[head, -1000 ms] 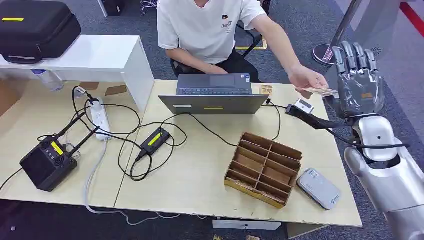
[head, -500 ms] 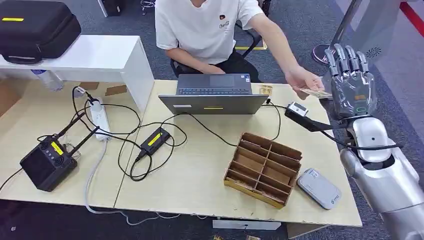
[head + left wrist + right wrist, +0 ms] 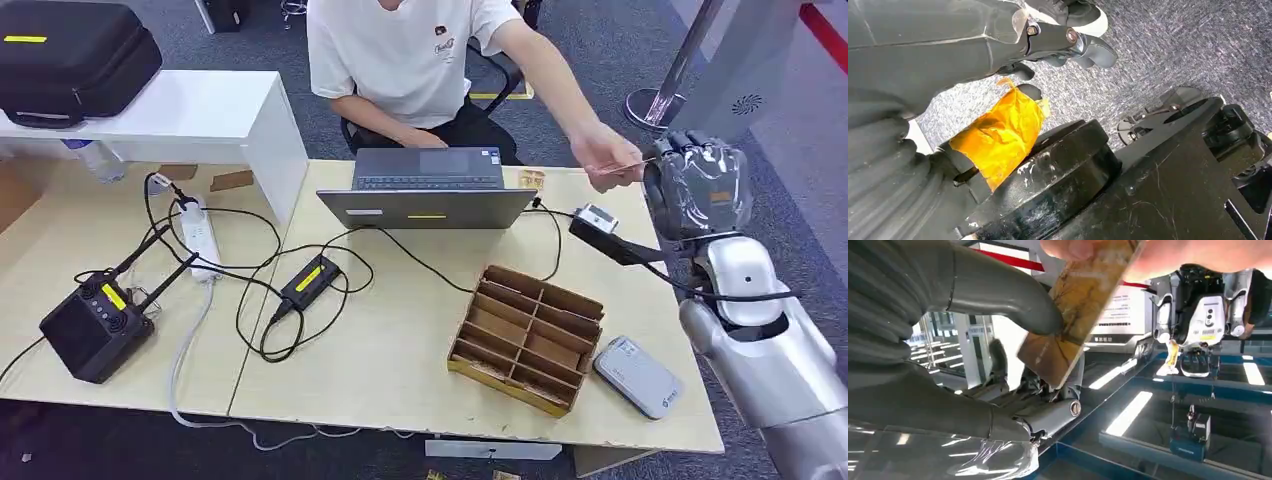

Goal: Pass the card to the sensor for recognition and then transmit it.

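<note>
In the right wrist view, the brown patterned card [image 3: 1073, 315] lies between my right hand's thumb [image 3: 998, 290] and its fingers [image 3: 1043, 415], while a person's fingertips pinch its far end. From the head view, my right hand [image 3: 697, 185] is raised off the table's far right corner, fingers curled in on the card [image 3: 625, 166], edge-on, which the person's hand [image 3: 605, 160] also holds. The small scanner sensor [image 3: 598, 218] on its black cable sits on the table just below and left of that hand. My left hand [image 3: 1063, 40] hangs over the carpet, holding nothing.
An open laptop [image 3: 428, 190] stands in front of the seated person. A cardboard divider box [image 3: 527, 336] and a grey device [image 3: 637, 376] lie at the near right. Cables, a power strip [image 3: 202, 235] and a black box [image 3: 95, 325] occupy the left table.
My right hand's fingers, spread upright before, have curled in around the card. The person's hand brought the card to the hand and lifted slightly.
</note>
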